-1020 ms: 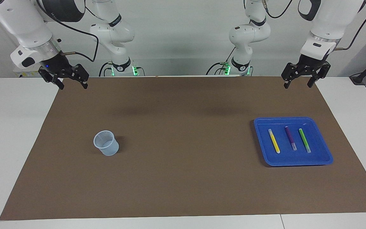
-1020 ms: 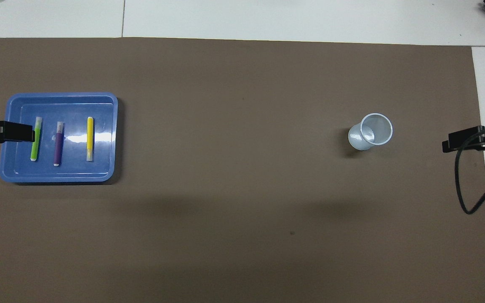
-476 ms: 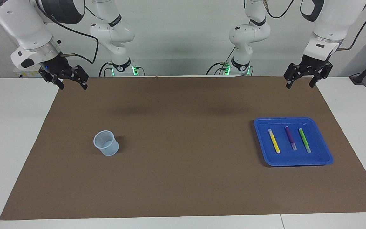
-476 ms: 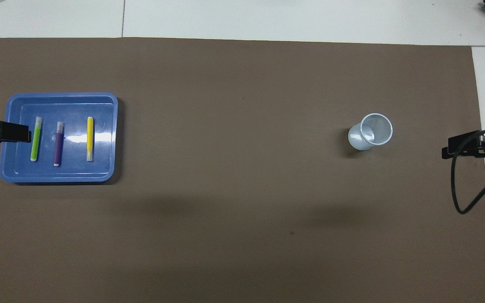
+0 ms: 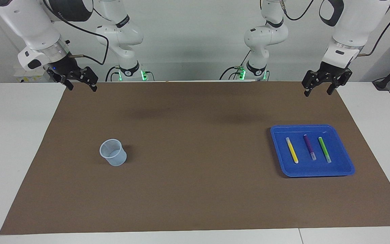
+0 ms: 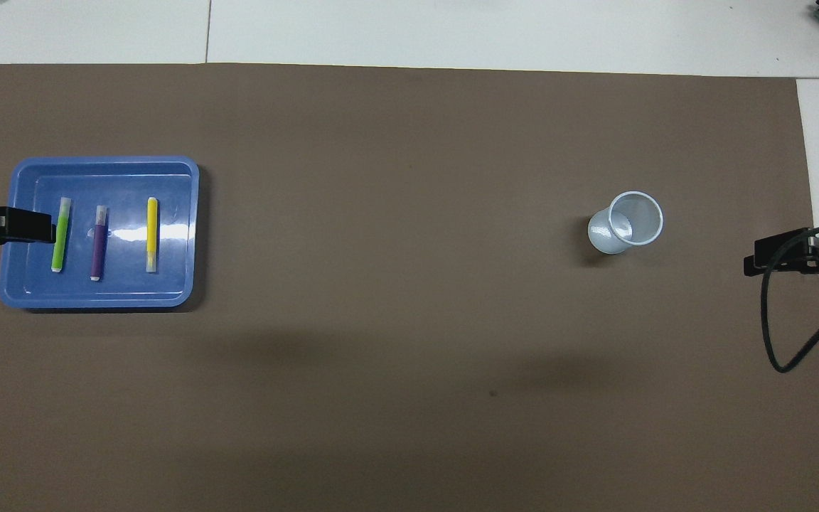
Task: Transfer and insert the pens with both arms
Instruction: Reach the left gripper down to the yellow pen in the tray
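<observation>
Nothing lifted yet, this is the very start of the job. All three pens lie side by side in the blue tray (image 5: 347,169) toward the left arm's end of the table: the yellow pen (image 5: 291,150) nearest the table's middle, the purple pen (image 5: 309,147) in the centre, the green pen (image 5: 324,149) nearest the table's end. Each lies flat, the green and purple pens with their pale cap ends pointing away from the robots, the yellow pen with its cap end towards them, none touching its neighbour.

Up in the air, the left gripper (image 5: 318,92) hangs over the tray's outer end, jaws spread wide, nothing between them. The right gripper (image 5: 82,89) hovers over the middle of the mat's edge at the right arm's end, also wide open and empty. Well apart from the tray, toward the right arm's end, stands the clear plastic cup (image 5: 113,152), upright, and as far as the overhead view lets me judge, with nothing in it.

So the step in hand looks like the approach to the first pick. The left arm is the one placed for it: it needs to move over the pens, turn its fingers across a pen's length, and come down squarely on one barrel without nudging its neighbours. The pens are slim and lie flat, so the fingertips must reach almost to the tray floor. After that comes a handover, I'd say, with the right arm dropping the pen into the cup
</observation>
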Available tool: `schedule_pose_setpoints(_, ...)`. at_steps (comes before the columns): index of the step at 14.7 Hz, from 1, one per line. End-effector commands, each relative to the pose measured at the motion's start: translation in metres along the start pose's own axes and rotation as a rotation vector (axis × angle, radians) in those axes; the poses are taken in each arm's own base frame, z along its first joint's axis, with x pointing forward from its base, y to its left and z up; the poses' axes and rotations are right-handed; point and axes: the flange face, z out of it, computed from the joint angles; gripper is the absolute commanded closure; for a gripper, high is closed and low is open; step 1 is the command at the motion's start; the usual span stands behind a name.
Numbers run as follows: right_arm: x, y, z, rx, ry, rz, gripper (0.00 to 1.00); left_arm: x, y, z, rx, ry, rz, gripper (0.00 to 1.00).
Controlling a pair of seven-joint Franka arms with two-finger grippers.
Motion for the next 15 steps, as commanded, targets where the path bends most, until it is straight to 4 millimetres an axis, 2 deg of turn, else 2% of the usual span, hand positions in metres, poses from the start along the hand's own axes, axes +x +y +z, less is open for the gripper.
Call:
schedule_pose_setpoints(1,-0.005,-0.004,-0.007,0.017,0.048,-0.004,0.00,0.007,-0.006,0.016,-0.044,-0.009,-0.030,0.09)
schedule_pose_setpoints(4,0.002,-0.008,-0.012,0.022,0.113,-0.003,0.00,0.028,-0.012,0.057,-0.060,-0.033,-0.035,0.09)
schedule_pose_setpoints(7,0.001,-0.024,-0.010,0.020,0.121,-0.022,0.00,0.038,-0.013,0.088,-0.068,-0.033,-0.036,0.09)
schedule_pose_setpoints(9,0.002,-0.042,-0.013,0.014,0.153,-0.059,0.00,0.039,-0.012,0.107,-0.069,-0.011,-0.032,0.11)
schedule_pose_setpoints(10,0.003,-0.058,-0.015,0.013,0.188,-0.087,0.00,0.040,-0.005,0.114,-0.070,0.001,-0.015,0.13)
schedule_pose_setpoints(11,0.002,-0.069,-0.013,0.015,0.198,-0.107,0.00,0.042,0.008,0.114,-0.071,0.027,0.017,0.14)
schedule_pose_setpoints(12,0.002,-0.071,-0.013,0.016,0.199,-0.104,0.00,0.039,0.027,0.121,-0.075,0.035,0.052,0.17)
schedule_pose_setpoints(13,0.003,-0.072,-0.013,0.021,0.210,-0.080,0.00,0.034,0.028,0.134,-0.073,0.032,0.056,0.18)
schedule_pose_setpoints(14,0.004,-0.072,-0.012,0.028,0.219,-0.047,0.00,0.030,0.018,0.148,-0.071,0.018,0.053,0.18)
schedule_pose_setpoints(15,0.003,-0.072,-0.011,0.029,0.214,-0.030,0.00,0.026,0.010,0.159,-0.069,0.017,0.063,0.23)
